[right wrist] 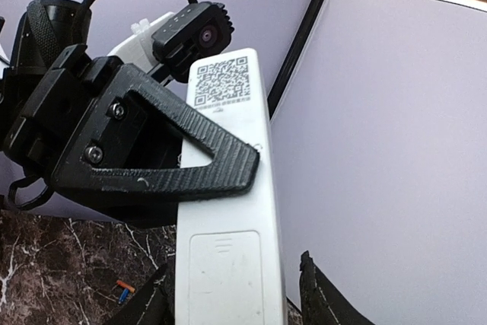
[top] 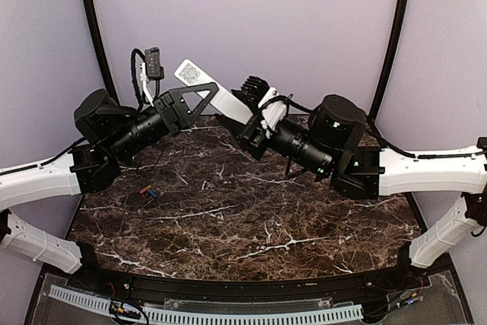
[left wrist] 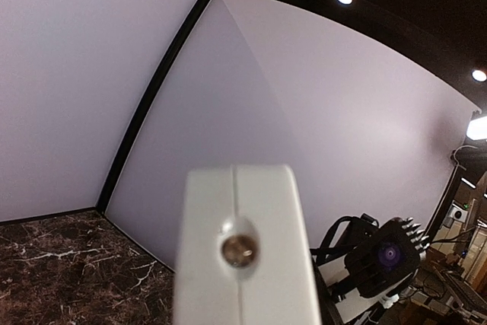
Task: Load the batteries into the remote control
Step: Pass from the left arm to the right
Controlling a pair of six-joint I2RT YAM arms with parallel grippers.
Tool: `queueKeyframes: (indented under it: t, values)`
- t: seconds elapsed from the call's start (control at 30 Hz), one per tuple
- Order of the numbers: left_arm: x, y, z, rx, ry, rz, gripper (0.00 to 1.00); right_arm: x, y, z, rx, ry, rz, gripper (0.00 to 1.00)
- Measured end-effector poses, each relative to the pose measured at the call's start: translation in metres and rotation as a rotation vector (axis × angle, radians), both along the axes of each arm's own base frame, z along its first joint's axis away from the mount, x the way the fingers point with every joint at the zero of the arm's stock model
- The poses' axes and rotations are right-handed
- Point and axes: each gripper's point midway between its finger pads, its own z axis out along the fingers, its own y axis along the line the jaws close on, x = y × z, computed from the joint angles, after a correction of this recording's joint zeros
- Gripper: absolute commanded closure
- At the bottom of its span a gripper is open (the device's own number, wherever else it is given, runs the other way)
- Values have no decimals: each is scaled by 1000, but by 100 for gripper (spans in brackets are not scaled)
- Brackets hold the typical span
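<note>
remote [top: 189, 74] clamped in left tool [top: 204, 99], right tool [top: 230, 122] flanking

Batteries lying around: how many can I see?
2: an orange battery and a blue battery lie side by side on the marble table, toward its left side. More may be hidden inside the raised remote.

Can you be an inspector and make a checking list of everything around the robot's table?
Surface: dark marbled table with white veins.
Job's things: remote control is up in the air, label side showing, back cover looks closed; batteries lie on the table's left side, not loaded.
Clutter: nothing seen.
Grippers: left gripper clamps the remote control; right gripper straddles its lower end, grip unclear.
Cables: black cable loops above the left wrist.
Surroundings: pale lilac walls, black corner posts.
</note>
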Motion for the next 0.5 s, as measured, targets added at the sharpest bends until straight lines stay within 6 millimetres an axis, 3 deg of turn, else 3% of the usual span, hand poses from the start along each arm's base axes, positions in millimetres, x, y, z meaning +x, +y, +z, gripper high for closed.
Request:
queueKeyframes:
  t: [0.13,0.4,0.47,0.5]
  values:
    - [0,0,0,0,4,0,100,-1,-3,8,25,-11,0,66]
    - [1,0,-2,1,20,0,100,0,-1,6,-28,-12,-5,84]
    - [1,0,-2,-1,24,-1,100,0,-2,6,-40,-6,-8,95]
    - [1,0,-2,-2,25,-2,87,1,-2,6,-45,-3,-10,98]
